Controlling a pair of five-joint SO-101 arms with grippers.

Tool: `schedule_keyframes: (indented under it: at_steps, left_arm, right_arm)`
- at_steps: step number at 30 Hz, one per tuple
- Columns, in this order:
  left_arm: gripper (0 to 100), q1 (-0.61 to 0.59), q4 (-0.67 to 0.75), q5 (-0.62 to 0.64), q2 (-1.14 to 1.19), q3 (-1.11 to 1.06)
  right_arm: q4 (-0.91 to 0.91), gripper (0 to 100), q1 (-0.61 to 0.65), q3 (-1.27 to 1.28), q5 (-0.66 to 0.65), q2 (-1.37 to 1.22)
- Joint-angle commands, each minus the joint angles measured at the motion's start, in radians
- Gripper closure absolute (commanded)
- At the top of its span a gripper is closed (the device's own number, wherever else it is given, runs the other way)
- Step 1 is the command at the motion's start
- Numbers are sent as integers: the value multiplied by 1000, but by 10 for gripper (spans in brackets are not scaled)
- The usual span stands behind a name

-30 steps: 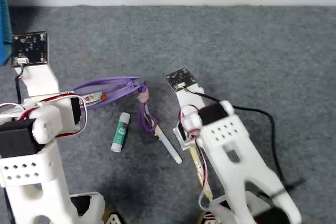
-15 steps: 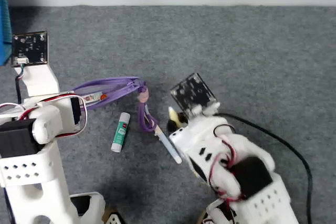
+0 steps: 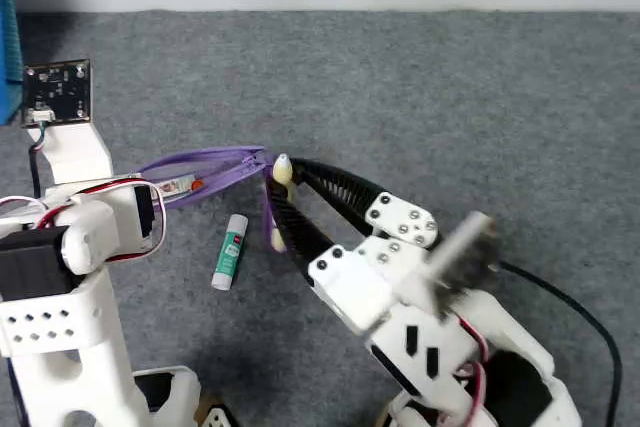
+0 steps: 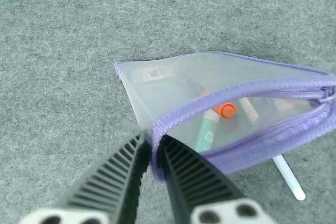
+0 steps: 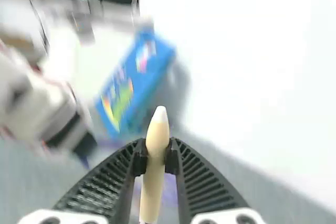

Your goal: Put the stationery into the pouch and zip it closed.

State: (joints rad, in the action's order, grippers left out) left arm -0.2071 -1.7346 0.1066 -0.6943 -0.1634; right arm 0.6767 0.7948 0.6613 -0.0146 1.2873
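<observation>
The purple-trimmed clear pouch is held up over the grey carpet with its zip open, and an orange-capped item shows inside it. My left gripper is shut on the pouch's purple rim at its corner. My right gripper is shut on a cream-coloured pencil, whose tip sits at the pouch's zip end. A glue stick rests on the carpet just in front of the pouch. A white pen lies beside the pouch.
A purple strap trails from the pouch's end toward the front, under the right gripper. A blue box stands at the far left edge of the table. Bare grey carpet stretches to the right and back.
The right arm has swung up and forward, carrying the cream pencil from low near the front to the pouch's zip end. It now covers the white pen. The left arm has not moved.
</observation>
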Motion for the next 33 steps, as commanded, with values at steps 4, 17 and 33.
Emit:
schedule_keyframes:
  at_steps: [4, 17, 33]
  left_arm:
    - [987, -2, -17, 6, -2, 27]
    - [987, -2, -11, 5, -2, 8]
    - [987, -2, -11, 5, -2, 8]
  right_arm:
    - [-326, 990, 45, 41, 58, 21]
    - [-1199, 990, 44, 477, -106, -228]
    - [-923, 734, 44, 470, -107, -430]
